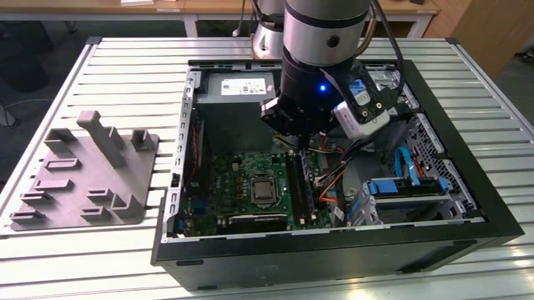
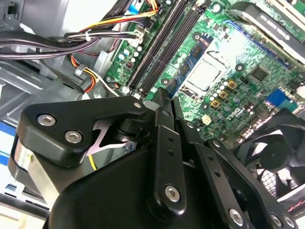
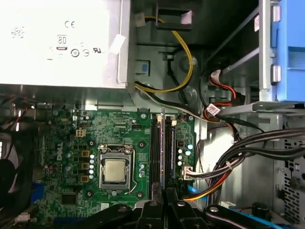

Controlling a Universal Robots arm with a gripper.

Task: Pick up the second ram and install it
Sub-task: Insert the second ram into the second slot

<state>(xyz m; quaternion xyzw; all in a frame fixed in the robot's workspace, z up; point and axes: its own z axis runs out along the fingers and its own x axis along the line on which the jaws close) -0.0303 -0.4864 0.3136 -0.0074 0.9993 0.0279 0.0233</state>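
Your claw (image 3: pixel 165 200) pinches the second ram (image 3: pixel 163 152) — it stands on edge at the motherboard (image 3: pixel 119 138) slots, inside the case (image 1: pixel 334 250).

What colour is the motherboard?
The motherboard is green, clearest in the first wrist view.

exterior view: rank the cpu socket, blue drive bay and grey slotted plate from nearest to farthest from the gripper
From the gripper:
1. CPU socket, on the motherboard just toward the exterior view's left.
2. Blue drive bay, inside the case on the exterior view's right.
3. Grey slotted plate, outside the case, far on the exterior view's left.
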